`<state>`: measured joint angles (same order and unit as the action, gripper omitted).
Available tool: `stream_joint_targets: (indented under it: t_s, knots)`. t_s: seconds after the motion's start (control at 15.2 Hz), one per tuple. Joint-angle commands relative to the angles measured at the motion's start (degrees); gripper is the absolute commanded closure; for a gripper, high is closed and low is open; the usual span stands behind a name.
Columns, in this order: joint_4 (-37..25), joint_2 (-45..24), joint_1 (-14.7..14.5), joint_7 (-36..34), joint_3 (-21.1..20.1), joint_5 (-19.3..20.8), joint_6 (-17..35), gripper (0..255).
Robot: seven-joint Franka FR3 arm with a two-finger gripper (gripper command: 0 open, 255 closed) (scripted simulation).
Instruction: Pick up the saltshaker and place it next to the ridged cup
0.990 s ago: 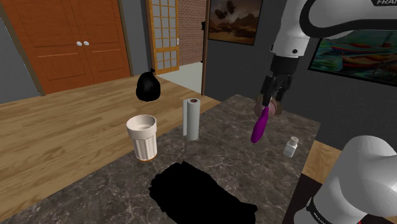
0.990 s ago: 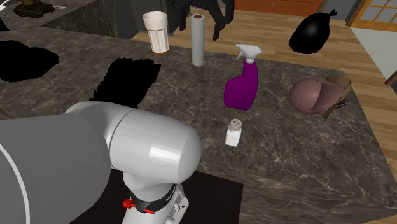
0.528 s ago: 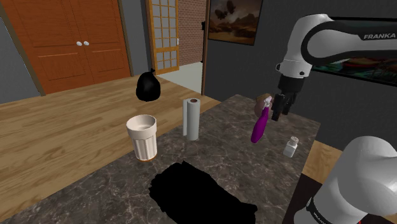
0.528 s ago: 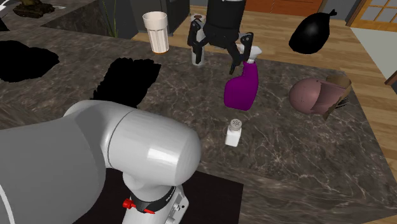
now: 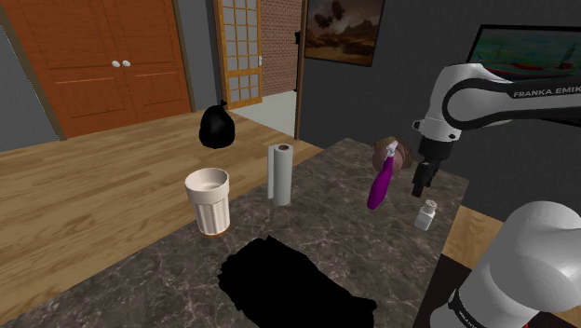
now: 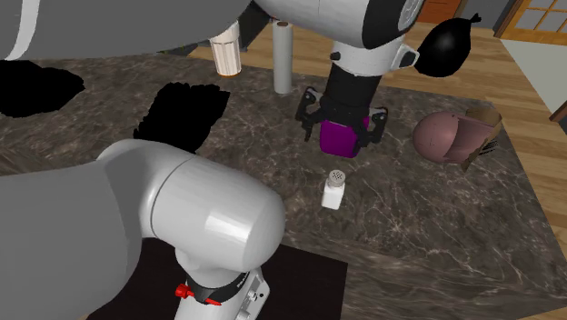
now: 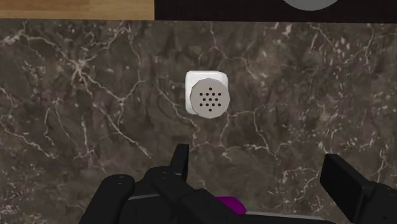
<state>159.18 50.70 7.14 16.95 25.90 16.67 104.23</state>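
Note:
The saltshaker (image 5: 425, 215) (image 6: 334, 189) is small and white with a grey perforated top, upright on the dark marble counter near the stand. My gripper (image 5: 421, 182) (image 6: 343, 124) hangs open near it, beside the purple spray bottle (image 5: 379, 184) (image 6: 338, 139). In the wrist view the saltshaker (image 7: 207, 97) is seen from above, ahead of the spread fingers (image 7: 180, 160), which do not touch it. The ridged cup (image 5: 209, 200) (image 6: 225, 56) is cream-white and stands far off across the counter.
A paper towel roll (image 5: 280, 173) (image 6: 283, 59) stands between the cup and the bottle. A pinkish-brown object (image 5: 391, 151) (image 6: 450, 136) lies behind the bottle. A black bag (image 5: 216, 126) sits on the wooden floor. A black area (image 5: 279, 280) marks the counter.
The arm has swung from above the spray bottle toward the shoulder view's right and lowered, bringing the gripper near the saltshaker. The fingers stayed open; no object moved.

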Motion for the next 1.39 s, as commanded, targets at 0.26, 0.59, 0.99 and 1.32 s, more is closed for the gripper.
stream_joint_targets:
  t_s: [0.26,0.59,0.99,1.32]
  knots:
    - [3.63,-3.82,2.46,6.0,6.91,5.71,6.83,0]
    - [6.56,-5.75,2.84,5.89,8.58,7.26,11.55,0]
    - [6.87,-6.02,2.87,5.88,8.79,7.45,12.13,0]
    - [6.87,-6.01,2.87,5.89,8.78,7.45,12.11,255]
